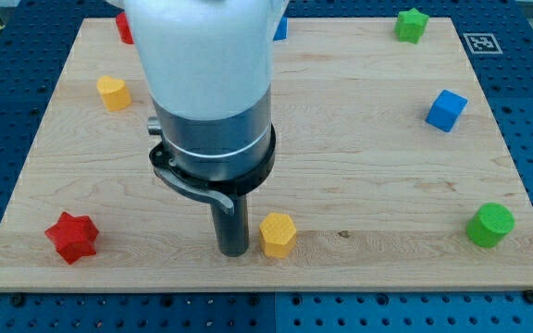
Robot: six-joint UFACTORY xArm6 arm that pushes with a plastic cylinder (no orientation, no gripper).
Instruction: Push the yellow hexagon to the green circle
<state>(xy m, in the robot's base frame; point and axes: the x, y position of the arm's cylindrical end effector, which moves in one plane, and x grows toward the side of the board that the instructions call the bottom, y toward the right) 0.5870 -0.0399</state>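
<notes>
- One dark rod ends the arm, and my tip [232, 250] is on the wooden board [359, 157] just to the view's left of the yellow hexagon [278, 233]; whether the two touch I cannot tell, the gap being too slight to read.
- No jaws are on the rod, so it holds nothing and is moving beside the block.
- Rising from the tip toward the view's top, the arm's grey collar and white body [206, 74] cover much of the board's upper left.
- Taking the yellow hexagon as landmark: it sits near the board's bottom edge, a little left of centre.
- Far to its right, at about the same height near the board's right edge, stands the green circle [489, 225], well apart from it.
- Far to its left lies a red star [71, 236].
- Up and to its left sits a yellow heart-like block [113, 92], and beyond that a red block [123, 28] partly hidden by the arm.
- Up and to its right is a blue cube [446, 109], and farther up a green star [411, 24].
- Almost straight above it, at the board's top edge, a blue block [280, 30] peeks from behind the arm.
</notes>
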